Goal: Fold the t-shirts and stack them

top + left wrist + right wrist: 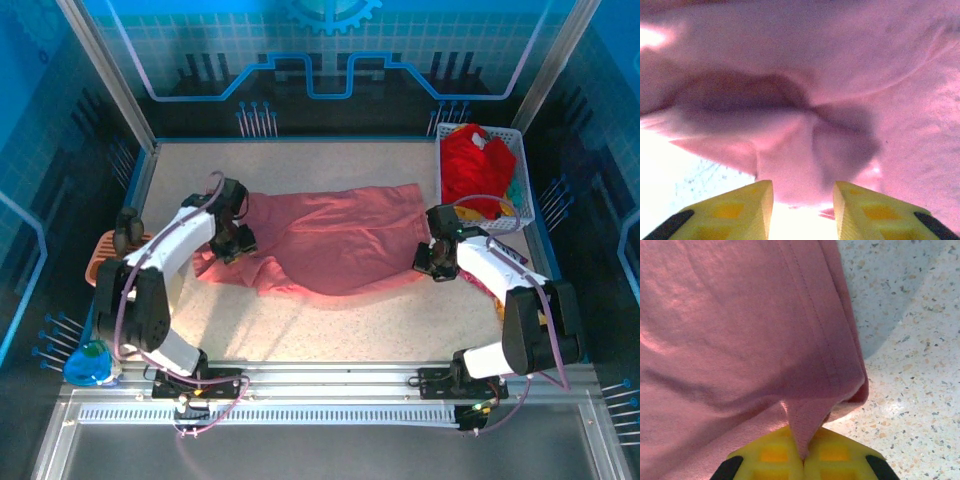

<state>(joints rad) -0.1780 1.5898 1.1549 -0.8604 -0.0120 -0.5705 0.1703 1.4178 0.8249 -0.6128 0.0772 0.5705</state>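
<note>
Salmon-pink cloth t-shirt (330,240) lies lengthwise left-right on the table (330,320); right gripper (802,450) jaws clamp its hem, left gripper (802,189) jaws gape above the cloth.

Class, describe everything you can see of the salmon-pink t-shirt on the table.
The salmon-pink t-shirt is soft knit cloth with a stitched hem. It lies crumpled and unfolded, spread across the speckled table. The right gripper is shut on a hemmed corner at its right end. The left gripper, fingers apart, hovers over its bunched left end.
</note>
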